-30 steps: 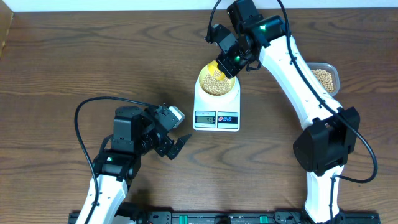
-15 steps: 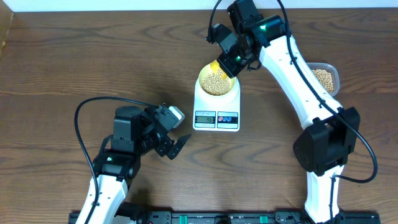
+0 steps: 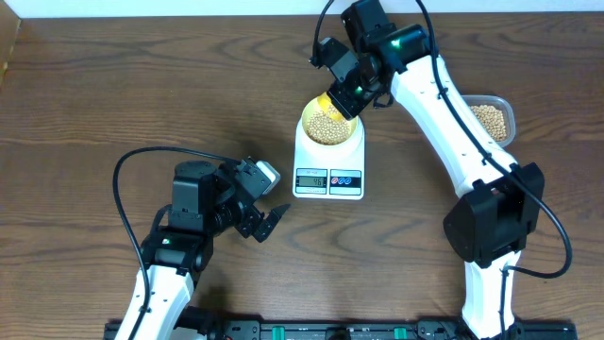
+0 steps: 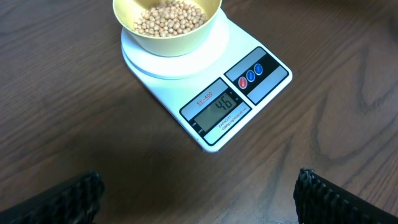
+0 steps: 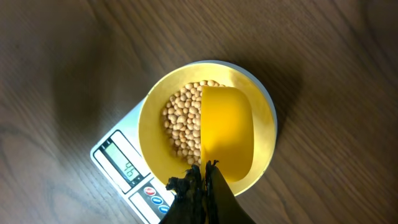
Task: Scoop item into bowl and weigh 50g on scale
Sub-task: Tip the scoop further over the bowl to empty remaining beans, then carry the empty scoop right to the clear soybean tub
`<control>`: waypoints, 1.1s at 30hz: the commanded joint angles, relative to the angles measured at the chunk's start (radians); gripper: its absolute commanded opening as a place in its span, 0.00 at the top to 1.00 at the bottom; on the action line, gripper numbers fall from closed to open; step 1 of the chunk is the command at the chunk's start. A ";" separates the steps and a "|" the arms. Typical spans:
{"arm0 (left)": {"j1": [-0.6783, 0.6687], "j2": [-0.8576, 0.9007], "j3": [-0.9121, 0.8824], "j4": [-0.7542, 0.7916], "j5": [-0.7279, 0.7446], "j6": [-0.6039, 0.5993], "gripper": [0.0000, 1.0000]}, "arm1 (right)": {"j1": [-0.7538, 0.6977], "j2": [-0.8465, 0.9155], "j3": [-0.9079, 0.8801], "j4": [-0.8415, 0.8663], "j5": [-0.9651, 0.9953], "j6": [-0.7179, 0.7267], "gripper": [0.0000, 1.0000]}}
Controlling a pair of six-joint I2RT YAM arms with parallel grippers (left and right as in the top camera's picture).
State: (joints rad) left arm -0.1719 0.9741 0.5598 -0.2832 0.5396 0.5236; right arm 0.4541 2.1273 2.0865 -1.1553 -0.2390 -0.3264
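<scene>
Yellow spoon (image 5: pixel 227 130), clamped in the right gripper (image 5: pixel 202 169), looked empty over the bowl (image 5: pixel 149 134); with the scale (image 4: pixel 186 84) showing 46, the next scoop of beans (image 4: pixel 168 15) needed to be tiny.

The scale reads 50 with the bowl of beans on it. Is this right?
No. The scale reads 46, not 50, as the left wrist view shows; the bowl of beans does stand on it.
</scene>
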 commanded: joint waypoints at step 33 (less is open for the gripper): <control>0.004 -0.008 0.010 0.001 -0.009 -0.002 0.01 | 0.056 -0.029 0.046 -0.001 0.113 0.004 0.99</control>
State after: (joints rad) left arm -0.1719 0.9741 0.5598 -0.2832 0.5396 0.5236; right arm 0.5056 2.1269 2.1082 -1.1614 -0.1333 -0.3256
